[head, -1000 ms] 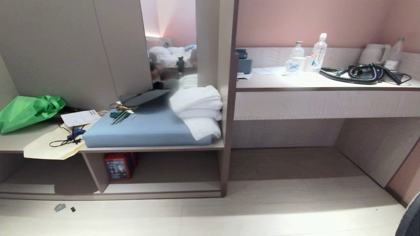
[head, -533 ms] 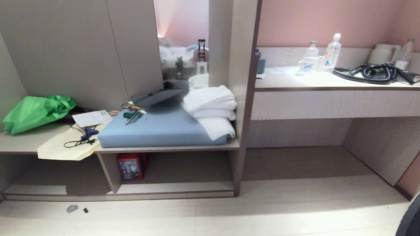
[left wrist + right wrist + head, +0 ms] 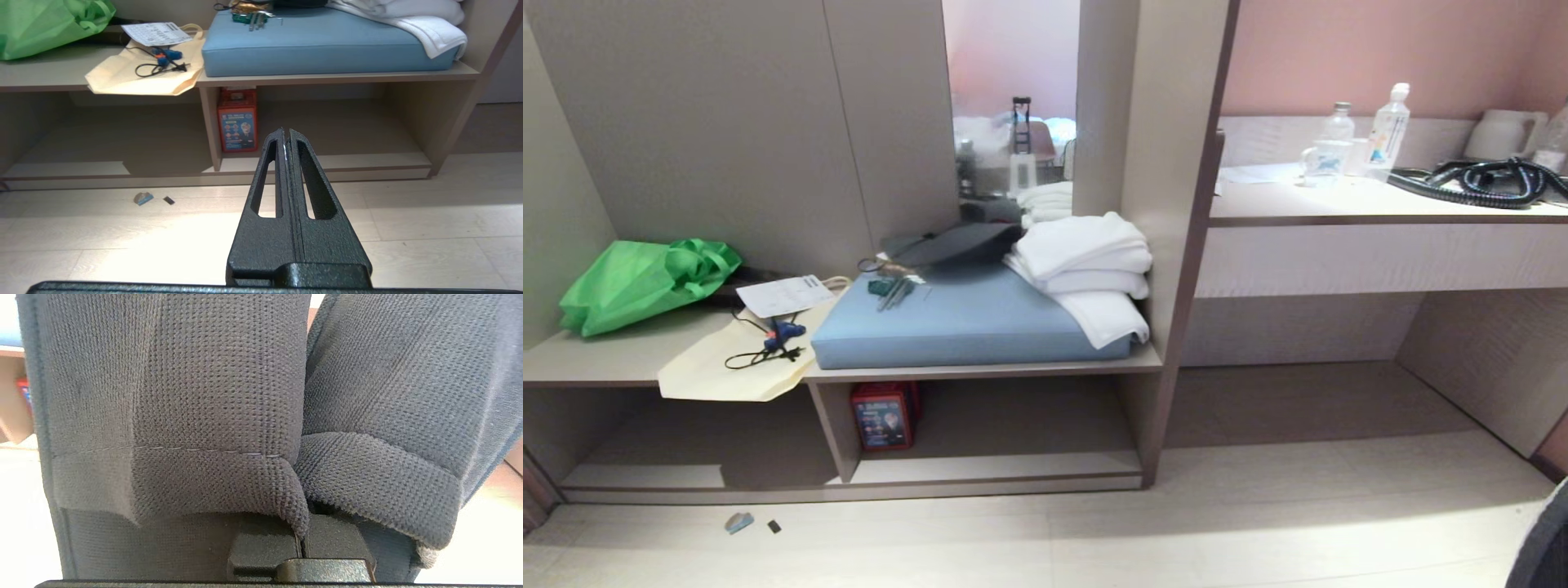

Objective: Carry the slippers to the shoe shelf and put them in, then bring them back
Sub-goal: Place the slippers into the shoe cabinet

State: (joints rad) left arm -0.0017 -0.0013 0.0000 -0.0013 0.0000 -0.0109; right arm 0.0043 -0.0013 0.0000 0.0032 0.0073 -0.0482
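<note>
Under the bench board: the shoe shelf [image 3: 980, 467], a low cubby with a pale base board, a red box [image 3: 882, 416] standing at its left corner.
Bench top: blue cushion [image 3: 964, 322], folded white towels [image 3: 1086, 269], green bag [image 3: 637, 282].
Right gripper [image 3: 302, 539]: jaws pinched together on the slippers [image 3: 229, 400], which hang side by side, filling its wrist view.
Left gripper [image 3: 286, 132]: fingers pressed together, holding nothing, pointing toward the shelf above the floor [image 3: 429, 228].

The left gripper [image 3: 286, 132] pointed mostly down, its jaws pressed together and empty. The right gripper [image 3: 301, 539] had its jaws clamped on cloth.
</note>
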